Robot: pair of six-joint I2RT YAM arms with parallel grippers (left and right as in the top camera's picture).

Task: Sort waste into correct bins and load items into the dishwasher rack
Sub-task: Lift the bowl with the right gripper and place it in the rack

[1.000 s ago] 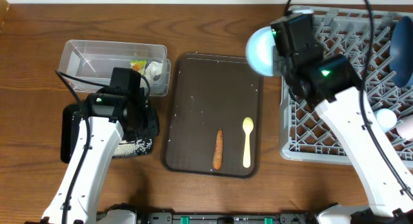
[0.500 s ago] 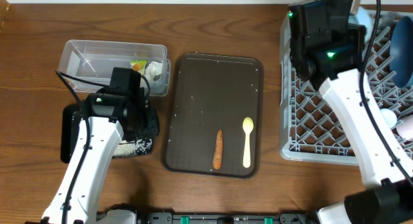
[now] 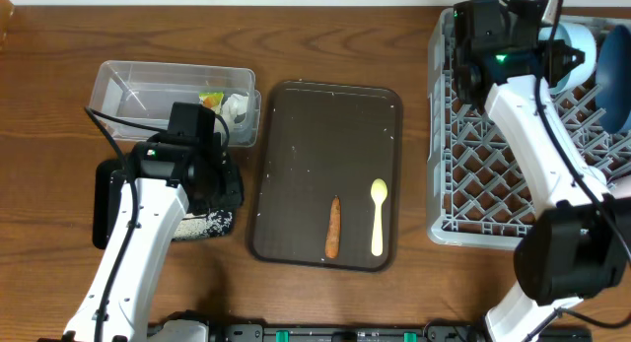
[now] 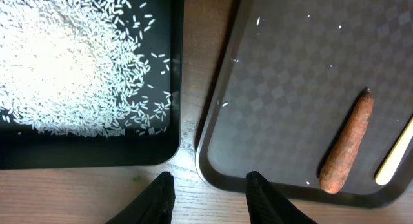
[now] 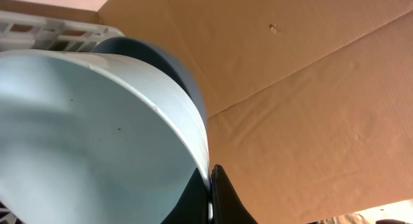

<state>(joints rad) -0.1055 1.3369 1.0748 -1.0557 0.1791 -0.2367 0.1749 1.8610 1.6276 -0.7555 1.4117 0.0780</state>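
The step in hand is loading the pale blue-white bowl into the dishwasher rack. The right gripper pinches the bowl's rim and holds it over the far side of the rack, just beside the dark blue plate. The next move probably calls for lowering it between the pegs before letting go. The left gripper hovers with its 2 fingers apart and empty, near the black tray holding rice. The table is brown wood, and a cardboard wall stands behind.
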